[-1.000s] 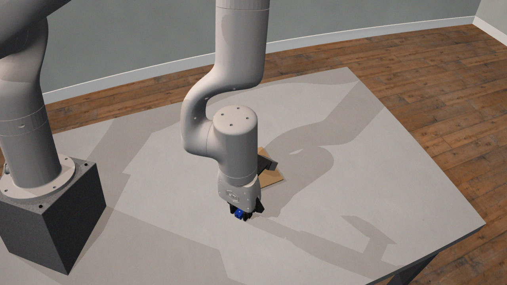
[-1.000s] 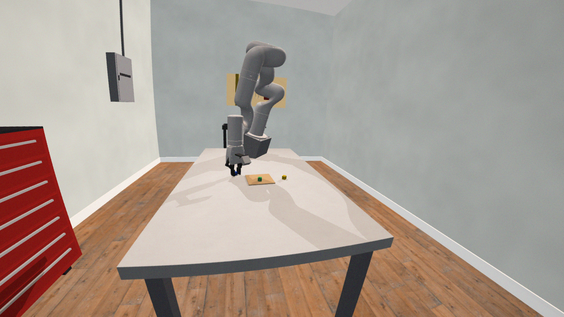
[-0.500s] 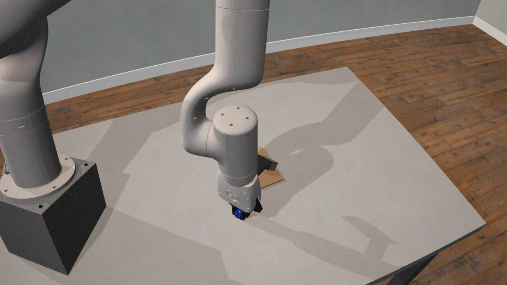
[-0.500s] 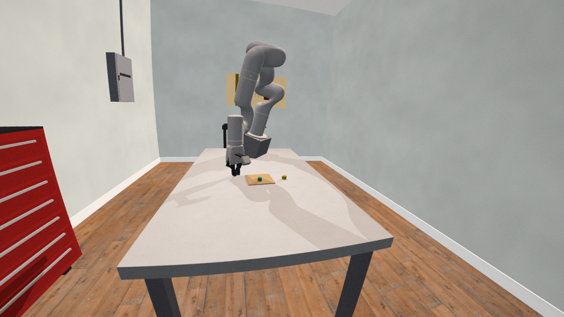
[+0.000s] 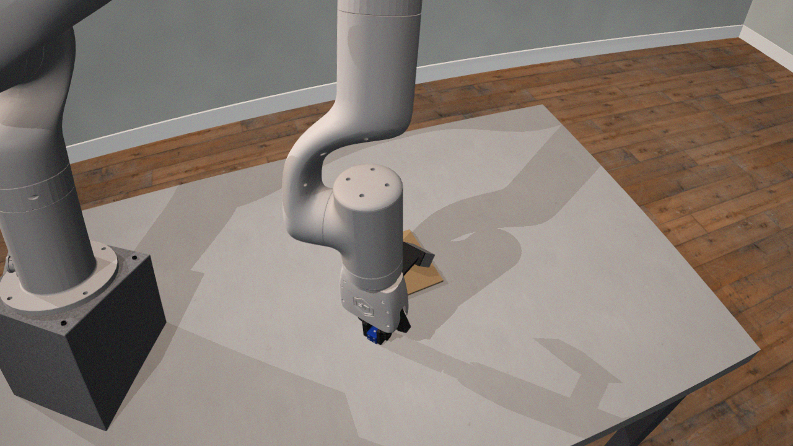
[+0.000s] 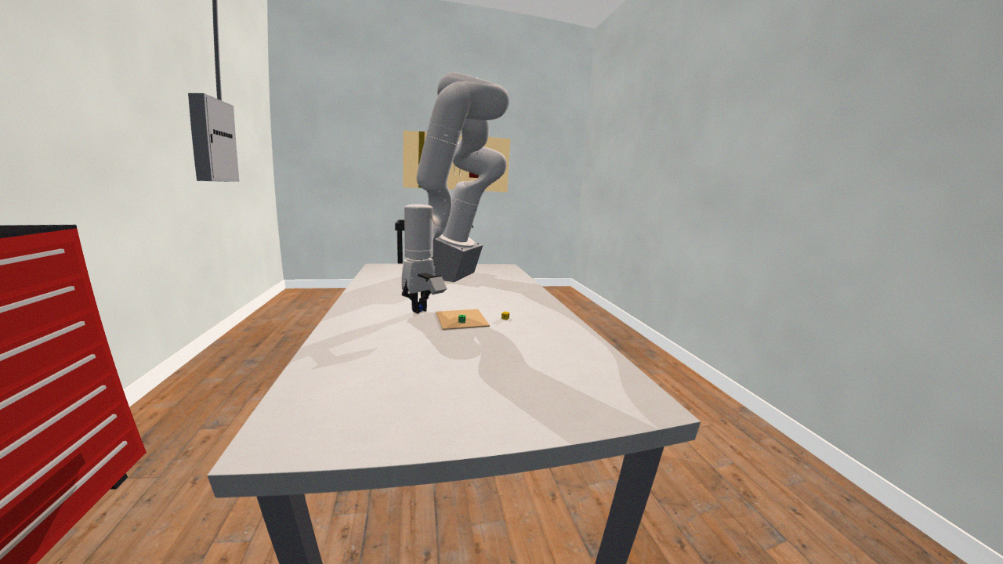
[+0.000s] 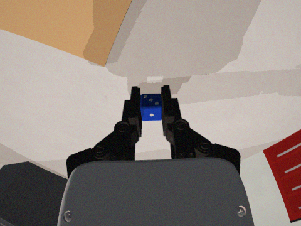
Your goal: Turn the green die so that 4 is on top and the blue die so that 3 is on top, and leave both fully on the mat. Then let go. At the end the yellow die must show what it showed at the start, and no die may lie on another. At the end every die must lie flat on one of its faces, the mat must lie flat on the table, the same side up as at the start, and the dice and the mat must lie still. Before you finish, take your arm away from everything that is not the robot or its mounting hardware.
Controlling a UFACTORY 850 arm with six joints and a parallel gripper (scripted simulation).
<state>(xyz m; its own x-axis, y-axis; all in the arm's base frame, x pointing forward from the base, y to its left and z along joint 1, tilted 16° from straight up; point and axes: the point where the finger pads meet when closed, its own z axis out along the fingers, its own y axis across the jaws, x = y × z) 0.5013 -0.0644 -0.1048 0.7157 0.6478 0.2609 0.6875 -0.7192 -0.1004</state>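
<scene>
Hand (image 5: 377, 336) (image 6: 419, 309) (image 7: 150, 96) clenched on blue die (image 5: 373, 334) (image 6: 421, 307) (image 7: 151, 108), off mat (image 5: 425, 281) (image 6: 448, 324) (image 7: 47, 25); 1 seems up, 3 sideways. Step prob. = grasp for turning. Next: lift, tip 3 up, lower w/o bumping green die (image 6: 461, 319).

- A red drawer cabinet (image 6: 52, 350) (image 7: 286, 176) with pale handles and a dark top stands left of the table in the exterior view.
- A grey wall box (image 6: 222, 142) hangs above it; a dark conduit (image 6: 216, 48) rises from the box.
- A yellowish board is on the far wall, partly hidden.
</scene>
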